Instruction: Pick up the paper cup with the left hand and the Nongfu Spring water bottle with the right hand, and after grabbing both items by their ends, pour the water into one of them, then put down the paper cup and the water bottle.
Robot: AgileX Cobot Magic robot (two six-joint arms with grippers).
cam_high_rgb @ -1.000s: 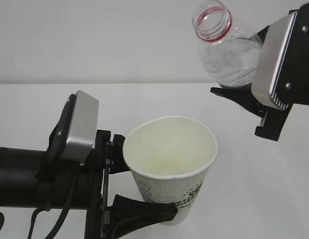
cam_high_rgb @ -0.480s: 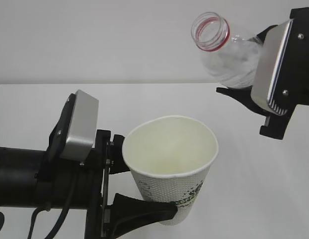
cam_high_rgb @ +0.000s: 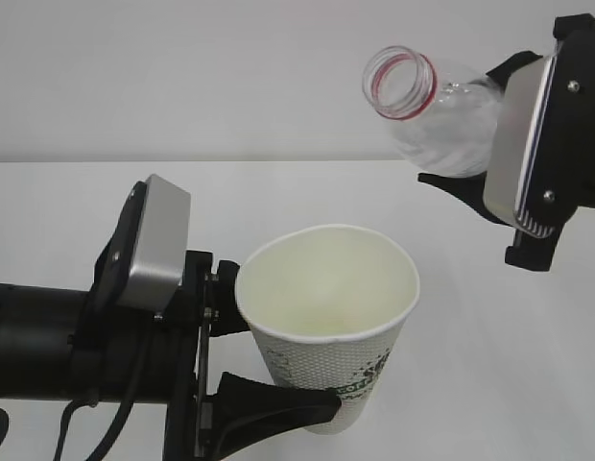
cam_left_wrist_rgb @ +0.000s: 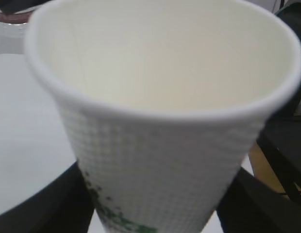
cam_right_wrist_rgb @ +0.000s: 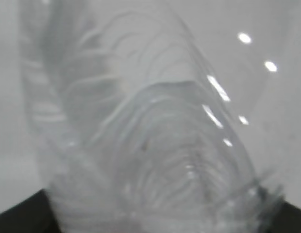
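You are holding the small white tapered paper cup (cam_high_rgb: 328,322) in your left hand (cam_high_rgb: 242,370), a black gripper with a grey rectangular plate, whose black fingers (cam_high_rgb: 278,408) are clamping the cup low on its wall. The cup is standing upright above the white desk (cam_high_rgb: 489,365), mouth open to the top. Its outer wall is showing a fine dimpled texture with dark lettering and green-black marks near the base, and its inside is looking cream and dry; in the left wrist view the paper cup (cam_left_wrist_rgb: 165,121) is filling the frame, rim rolled and smooth.

Your right hand (cam_high_rgb: 485,168), the black gripper with a screwed grey plate, is gripping the clear plastic water bottle (cam_high_rgb: 437,110) around its body, up and to the right of the cup and well apart from it. The bottle is lying tilted, its uncapped mouth with the red neck ring pointing up and left. In the right wrist view the bottle (cam_right_wrist_rgb: 141,131) is appearing only as blurred ribbed clear plastic, close to the lens.
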